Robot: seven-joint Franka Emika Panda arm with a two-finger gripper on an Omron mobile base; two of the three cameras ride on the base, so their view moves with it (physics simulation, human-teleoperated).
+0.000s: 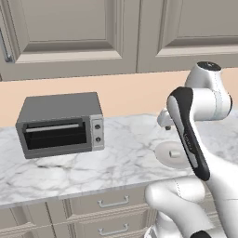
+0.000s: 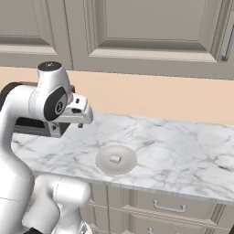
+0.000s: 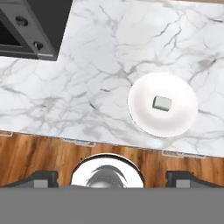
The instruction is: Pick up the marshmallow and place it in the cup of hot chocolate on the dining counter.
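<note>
The marshmallow (image 1: 175,154) (image 2: 115,158) (image 3: 162,103), a tiny white block, lies near the middle of a round light-grey plate (image 1: 162,153) (image 2: 103,162) (image 3: 144,113) on the narrow marble counter (image 1: 121,158) (image 2: 183,146) (image 3: 87,78). My gripper (image 1: 164,123) (image 2: 80,122) (image 3: 113,178) hangs well above the counter, over its front edge and short of the plate. It is open, its fingertips (image 3: 43,177) wide apart and nothing between them. The cup of hot chocolate and the dining counter are out of view.
A grey toaster oven (image 1: 60,123) (image 3: 30,26) stands at the counter's left, well away from the plate. Drawers with handles (image 1: 111,202) (image 2: 169,208) run below the counter's front edge. Beige wall cabinets (image 1: 69,32) (image 2: 151,32) hang above. Wood floor (image 3: 35,157) lies below.
</note>
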